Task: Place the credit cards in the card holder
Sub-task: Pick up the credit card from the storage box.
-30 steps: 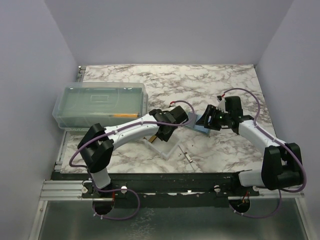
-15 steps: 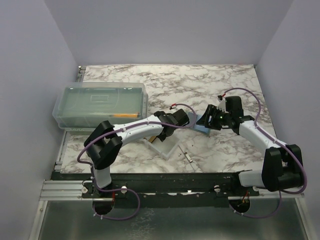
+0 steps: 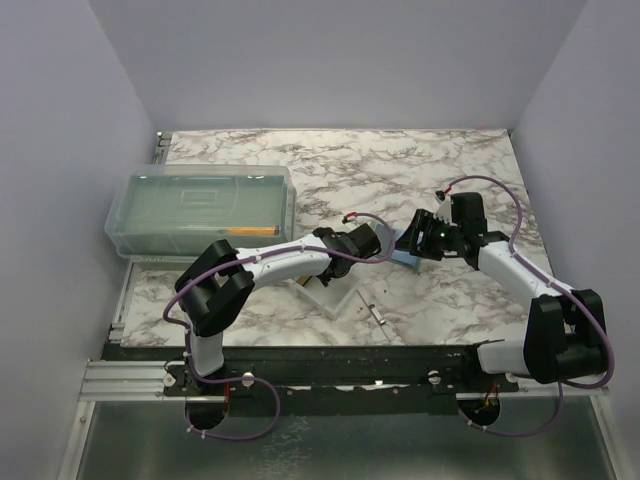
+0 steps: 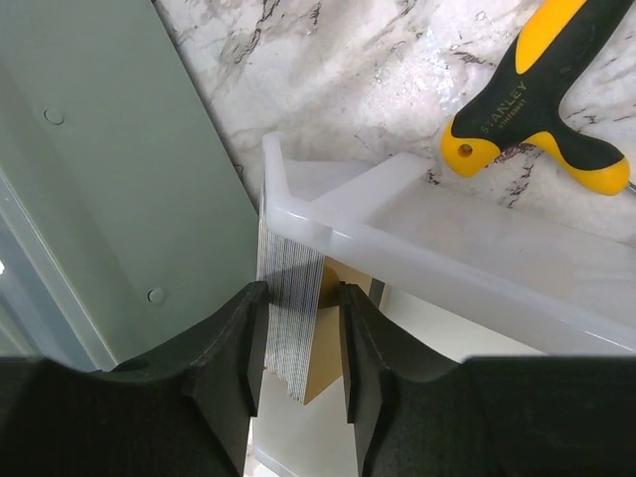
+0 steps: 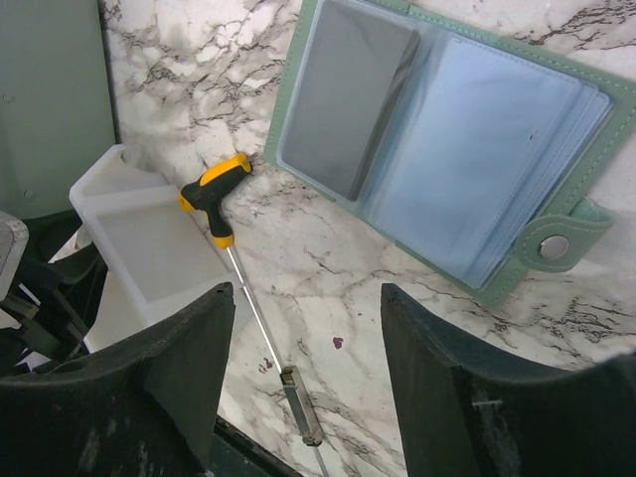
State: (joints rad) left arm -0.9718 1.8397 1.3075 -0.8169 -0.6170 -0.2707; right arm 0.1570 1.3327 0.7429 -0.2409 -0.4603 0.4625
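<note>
Closing around the upright credit cards (image 4: 288, 318) at the clear tray (image 4: 427, 234) corner, the left gripper (image 4: 302, 308) has the opened card holder (image 5: 477, 169) just to its right, under the spread, empty right gripper (image 5: 308, 298).

Green card holder (image 5: 477, 149) lies open, dark card (image 5: 348, 94) pocketed; gold card (image 4: 323, 338) stands edgewise.

The top external camera looks down from high behind the arm bases and takes in the whole table (image 3: 400, 165) from far. The left wrist camera is very near the clear tray (image 4: 477, 248), at its corner. The right wrist camera looks down from higher on the card holder (image 5: 447, 129). Both wrist views share the tray and the yellow-handled tool (image 4: 537, 89).
</note>
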